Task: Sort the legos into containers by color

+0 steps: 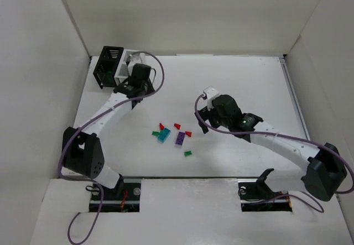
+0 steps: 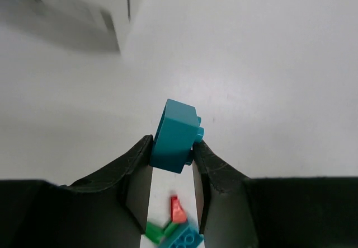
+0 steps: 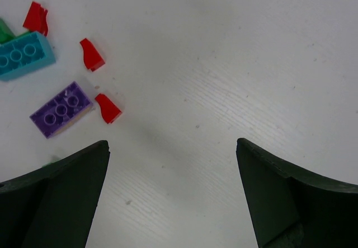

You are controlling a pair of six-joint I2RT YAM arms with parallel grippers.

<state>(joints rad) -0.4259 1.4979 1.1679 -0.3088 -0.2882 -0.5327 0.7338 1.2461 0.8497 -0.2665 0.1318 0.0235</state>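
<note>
Left pincer (image 2: 172, 157) pinching teal brick (image 2: 176, 139) by its lower edge, close to the containers (image 1: 108, 68) at worktop's far-left corner. Right pincer (image 3: 170, 147) spread, empty, beside loose legos (image 1: 172, 134) mid-worktop. Risk: shallow, tilted grip lets brick pivot out short.

The teal brick (image 2: 176, 136) is smooth, glossy plastic; the red wedge (image 3: 34, 19) at upper left likewise; the table (image 3: 251, 46) looks matt, finely grained.
</note>
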